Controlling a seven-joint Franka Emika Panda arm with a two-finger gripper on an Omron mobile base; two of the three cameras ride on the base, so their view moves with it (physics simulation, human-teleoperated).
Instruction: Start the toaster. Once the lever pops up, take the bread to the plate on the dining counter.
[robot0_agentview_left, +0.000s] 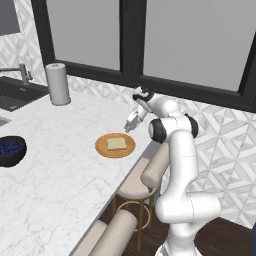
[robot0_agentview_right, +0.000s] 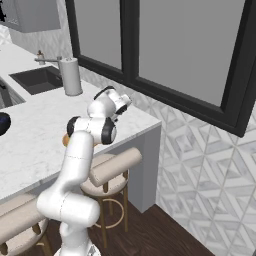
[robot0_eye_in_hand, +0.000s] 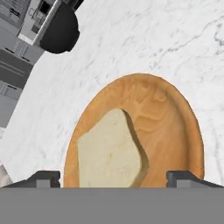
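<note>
Two small dark finger tips of the pincer (robot0_eye_in_hand: 113, 177) stand far apart in the hand view, one on each side of the bread (robot0_eye_in_hand: 111, 154). The pincer is open and holds nothing. The bread lies flat on the plate (robot0_eye_in_hand: 170, 127), a bit to one side of the middle, with plate showing all around it. It seems to lie there waiting to be picked up, so the job does not look done yet.

From the left base view, the pincer (robot0_agentview_left: 131, 124) hangs just above the far edge of the plate (robot0_agentview_left: 103, 148) and points down at a slant. It does not touch the bread (robot0_agentview_left: 116, 144).

The plate sits near the edge of the white marble counter (robot0_agentview_left: 55, 175), close to where the robot stands, so the arm can reach it easily. The arm comes up from the base, bends at a dark joint, and leans forward over the counter edge. The wrist tips down toward the plate.

Farther off on the counter are a dark bowl of blue berries (robot0_agentview_left: 10, 150) and a grey roll (robot0_agentview_left: 58, 83) standing upright near a sink (robot0_agentview_left: 14, 94). Stools (robot0_agentview_left: 137, 185) stand under the counter edge beside the robot.

A safe next move would be to lower the open pincer gently to the bread, so it can grasp it.
</note>
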